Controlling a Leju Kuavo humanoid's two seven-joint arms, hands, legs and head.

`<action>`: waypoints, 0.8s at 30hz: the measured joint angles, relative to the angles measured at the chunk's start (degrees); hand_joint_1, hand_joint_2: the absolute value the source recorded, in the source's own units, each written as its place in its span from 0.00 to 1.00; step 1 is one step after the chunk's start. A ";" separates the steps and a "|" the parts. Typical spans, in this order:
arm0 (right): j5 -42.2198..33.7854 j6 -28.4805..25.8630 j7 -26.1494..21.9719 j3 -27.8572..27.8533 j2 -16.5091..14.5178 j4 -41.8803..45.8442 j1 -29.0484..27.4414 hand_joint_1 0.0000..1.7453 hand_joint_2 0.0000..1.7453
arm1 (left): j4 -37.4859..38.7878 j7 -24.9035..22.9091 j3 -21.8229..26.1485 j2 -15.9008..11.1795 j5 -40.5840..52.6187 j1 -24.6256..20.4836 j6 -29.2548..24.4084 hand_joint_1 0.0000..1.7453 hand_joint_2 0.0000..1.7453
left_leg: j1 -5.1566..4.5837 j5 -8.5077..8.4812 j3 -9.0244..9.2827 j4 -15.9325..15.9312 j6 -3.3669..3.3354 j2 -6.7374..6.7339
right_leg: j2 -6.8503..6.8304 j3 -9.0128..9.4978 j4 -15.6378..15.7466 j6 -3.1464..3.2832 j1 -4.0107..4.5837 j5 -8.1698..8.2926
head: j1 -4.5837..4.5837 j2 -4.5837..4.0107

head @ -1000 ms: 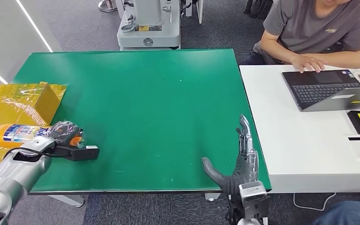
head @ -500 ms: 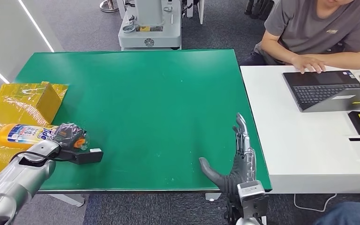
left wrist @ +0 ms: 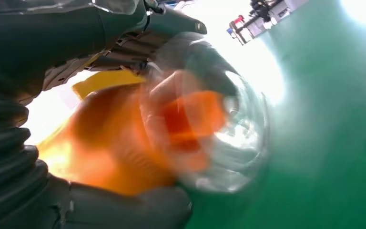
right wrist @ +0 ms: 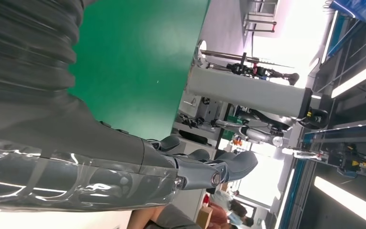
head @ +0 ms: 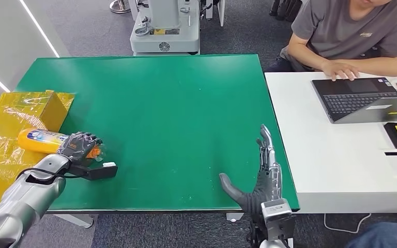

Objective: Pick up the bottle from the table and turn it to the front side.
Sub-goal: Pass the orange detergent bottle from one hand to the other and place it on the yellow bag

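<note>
Beside the yellow box, left hand grips bottle.

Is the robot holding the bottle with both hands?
No, just the left robot hand grips the orange bottle; the right robot hand is open with nothing in it.

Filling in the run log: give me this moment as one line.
left hand: grips bottle near its cap | bottle: on its side by yellow bag | right hand: open over green table
</note>
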State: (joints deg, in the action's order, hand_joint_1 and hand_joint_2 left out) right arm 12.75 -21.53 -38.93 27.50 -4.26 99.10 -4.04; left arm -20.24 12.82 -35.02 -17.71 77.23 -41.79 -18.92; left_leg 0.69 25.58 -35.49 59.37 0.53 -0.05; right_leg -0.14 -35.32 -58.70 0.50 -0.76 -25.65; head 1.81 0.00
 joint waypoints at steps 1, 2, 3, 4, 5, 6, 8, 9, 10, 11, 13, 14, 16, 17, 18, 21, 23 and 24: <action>0.02 0.00 0.02 -0.01 -0.05 0.00 -0.01 0.00 1.00 | 0.00 -0.01 0.27 0.11 0.27 0.00 -0.39 0.01 1.00 | 0.00 0.00 0.00 0.00 0.00 -0.01 | 0.01 0.00 0.00 0.00 0.00 0.00 | 0.00 0.00; 0.03 0.00 0.03 -0.01 -0.11 0.00 -0.02 0.00 1.00 | 0.00 -0.02 0.57 0.23 0.57 0.00 -0.82 0.01 1.00 | 0.00 0.00 0.01 0.00 0.00 -0.01 | 0.02 -0.01 0.00 0.00 0.00 0.00 | 0.00 0.00; 0.03 0.00 0.04 -0.02 -0.17 0.00 -0.03 0.00 1.00 | 0.00 -0.04 0.89 0.36 0.92 0.00 -1.23 0.01 1.00 | 0.00 0.00 0.01 0.00 0.00 -0.01 | 0.03 -0.01 0.00 0.00 0.00 0.00 | 0.00 0.00; 0.04 0.00 0.04 -0.02 -0.21 0.01 -0.04 0.00 1.00 | 0.00 -0.07 1.21 0.50 1.22 0.01 -1.64 0.01 1.00 | 0.00 0.00 0.01 0.00 0.00 -0.01 | 0.03 -0.01 0.00 0.00 0.00 0.00 | 0.00 0.00; 0.05 0.00 0.05 -0.02 -0.24 0.02 -0.05 0.00 1.00 | 0.00 -0.11 1.46 0.63 1.45 0.01 -2.01 0.01 1.00 | 0.01 0.00 0.01 0.00 0.00 -0.01 | 0.04 -0.01 0.00 0.00 0.00 0.00 | 0.00 0.00; 0.08 0.00 0.07 -0.02 -0.26 0.05 -0.06 0.00 1.00 | 0.00 -0.16 1.68 0.77 1.64 0.01 -2.31 0.01 1.00 | 0.01 0.00 0.01 0.00 0.00 -0.01 | 0.04 -0.01 0.00 0.00 0.01 0.00 | 0.00 0.00; 0.14 0.00 0.10 -0.02 -0.32 0.16 -0.07 0.00 1.00 | 0.00 -0.25 2.00 1.02 1.85 0.01 -2.65 0.01 1.00 | 0.01 0.00 0.01 0.00 0.00 -0.01 | 0.04 -0.01 0.00 0.00 0.01 0.00 | 0.00 0.00; 0.17 0.00 0.11 -0.02 -0.36 0.23 -0.08 0.00 1.00 | 0.00 -0.29 2.17 1.13 1.89 0.01 -2.69 0.01 1.00 | 0.01 0.00 0.01 0.00 0.00 -0.01 | 0.04 -0.01 0.00 0.00 0.00 0.00 | 0.00 0.00; 0.20 -0.01 0.13 -0.02 -0.39 0.28 -0.09 0.00 1.00 | 0.00 -0.35 2.33 1.22 1.96 0.01 -2.73 0.02 1.00 | 0.00 0.00 0.01 0.00 0.00 -0.01 | 0.03 -0.01 0.00 0.00 0.00 0.00 | 0.00 0.00; 0.24 -0.03 0.19 -0.02 -0.42 0.32 -0.09 0.00 1.00 | 0.00 -0.43 2.49 1.31 2.10 0.01 -2.80 0.03 1.00 | 0.00 0.00 0.01 0.00 0.00 -0.01 | 0.03 -0.01 0.00 0.00 0.00 0.00 | 0.00 0.00; 0.38 -0.11 0.33 -0.03 -0.46 0.40 -0.12 0.00 1.00 | 0.00 -0.58 2.73 1.49 2.54 0.01 -3.09 0.04 1.00 | 0.00 0.00 0.01 0.00 0.00 -0.01 | 0.03 -0.01 0.00 0.00 0.00 0.00 | 0.00 0.00; 0.46 -0.17 0.40 -0.03 -0.52 0.46 -0.15 0.00 1.00 | 0.00 -0.62 2.80 1.58 2.80 0.02 -3.27 0.04 1.00 | 0.00 0.00 0.01 0.00 0.00 -0.01 | 0.03 -0.01 0.00 0.00 0.00 0.00 | -0.01 0.00; 0.61 -0.33 0.46 -0.04 -0.65 0.59 -0.25 0.00 1.00 | 0.00 -0.66 2.86 1.75 3.30 0.04 -3.62 0.04 1.00 | 0.00 0.00 0.00 0.00 0.00 -0.01 | 0.03 -0.01 0.00 0.00 0.00 0.00 | -0.01 0.00; 0.67 -0.40 0.48 -0.04 -0.69 0.65 -0.31 0.00 1.00 | 0.00 -0.66 2.88 1.82 3.50 0.04 -3.76 0.04 1.00 | 0.00 0.00 0.00 0.00 0.00 -0.01 | 0.03 -0.01 0.00 0.00 0.00 0.00 | -0.01 0.00; 0.71 -0.48 0.49 -0.05 -0.72 0.71 -0.36 0.00 1.00 | 0.00 -0.67 2.90 1.87 3.64 0.05 -3.87 0.04 1.00 | 0.00 0.00 0.00 0.00 0.00 -0.01 | 0.04 -0.01 0.00 0.00 0.00 0.00 | 0.00 0.00; 0.79 -0.61 0.50 -0.07 -0.73 0.79 -0.42 0.00 1.00 | 0.00 -0.67 2.93 1.97 3.73 0.07 -4.02 0.05 1.00 | 0.00 0.00 0.00 0.00 0.00 -0.01 | 0.04 -0.02 0.00 0.00 0.00 0.00 | 0.00 0.00; 0.83 -0.64 0.50 -0.08 -0.73 0.79 -0.42 0.00 1.00 | 0.00 -0.67 2.97 2.07 3.73 0.10 -4.22 0.05 1.00 | 0.00 0.00 0.00 0.00 0.00 -0.01 | 0.04 -0.02 0.00 0.00 0.00 -0.01 | 0.00 0.00; 0.84 -0.67 0.50 -0.09 -0.73 0.79 -0.43 0.00 1.00 | 0.00 -0.68 3.04 2.11 3.73 0.15 -4.55 0.05 1.00 | 0.00 0.00 0.00 0.00 0.00 -0.01 | 0.04 -0.02 0.00 0.00 0.00 -0.01 | 0.00 0.00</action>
State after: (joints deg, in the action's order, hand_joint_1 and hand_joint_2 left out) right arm 13.59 -22.20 -38.42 27.41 -4.98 99.89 -4.47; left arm -20.24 12.14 -31.98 -15.60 80.96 -41.64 -23.47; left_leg 0.69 25.58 -35.49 59.37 0.53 -0.07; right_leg -0.10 -35.34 -58.70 0.51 -0.75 -25.65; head 1.81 0.00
